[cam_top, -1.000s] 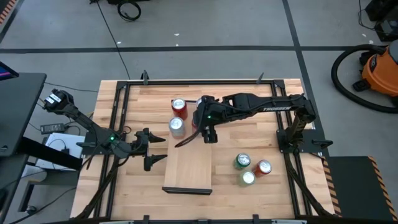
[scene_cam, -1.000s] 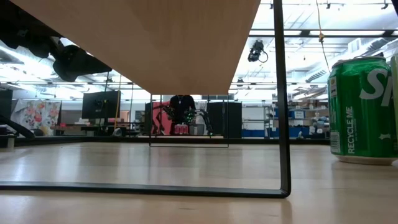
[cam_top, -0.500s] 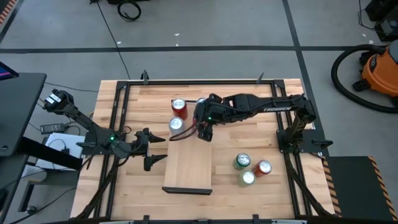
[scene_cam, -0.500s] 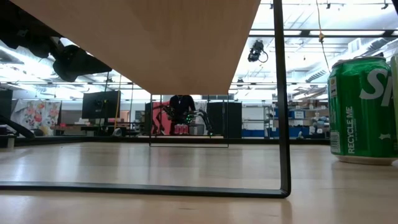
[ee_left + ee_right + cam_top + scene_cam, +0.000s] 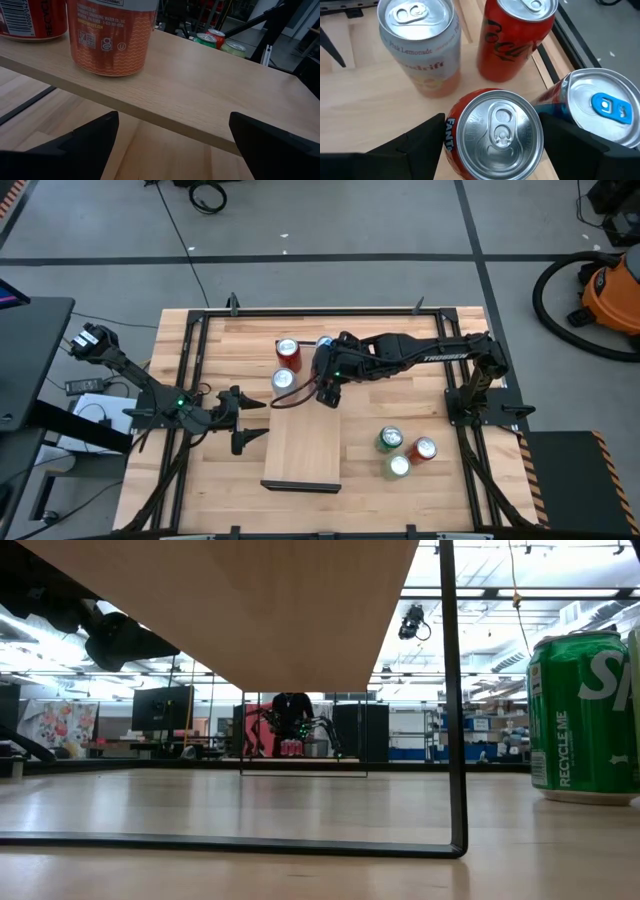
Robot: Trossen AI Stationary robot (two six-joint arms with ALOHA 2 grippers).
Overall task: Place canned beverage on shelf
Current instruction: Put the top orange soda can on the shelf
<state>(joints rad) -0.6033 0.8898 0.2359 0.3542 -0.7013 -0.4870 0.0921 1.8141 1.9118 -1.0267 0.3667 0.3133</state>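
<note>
right end effector (image 5: pixel 325 388) hangs over the far end of the shelf (image 5: pixel 303 450), and its wrist view looks straight down on an orange can (image 5: pixel 493 135) that sits between its two dark fingers (image 5: pixel 412 145). the fingers are spread wide, one on each side of that can; whether they touch its sides cannot be told.

around it, in the wrist view: a pale pink lemonade can (image 5: pixel 417 42) and a red can (image 5: pixel 512 35) stand just beyond the orange can, and a can with a blue tab (image 5: pixel 597 112) stands close at its side. these neighbours crowd the end effector, with little room on the blue-tab side. in the high view the red can (image 5: pixel 288 353) and the pale can (image 5: pixel 284 381) stand on the shelf near its far end.

the shelf lies along the middle of the table, its near end marked by a dark strip. three more cans, a green one (image 5: pixel 389 440), a red-topped one (image 5: pixel 424 448) and a pale green one (image 5: pixel 398 467), stand together well apart from the shelf on the right side. the low view shows a green can (image 5: pixel 583 715) beside the shelf's thin black leg (image 5: pixel 453 690).

left end effector (image 5: pixel 243 420) waits low at the shelf's left edge, fingers (image 5: pixel 75 145) wide apart and holding nothing; its wrist view looks across the board at an orange-patterned can (image 5: pixel 112 35).
</note>
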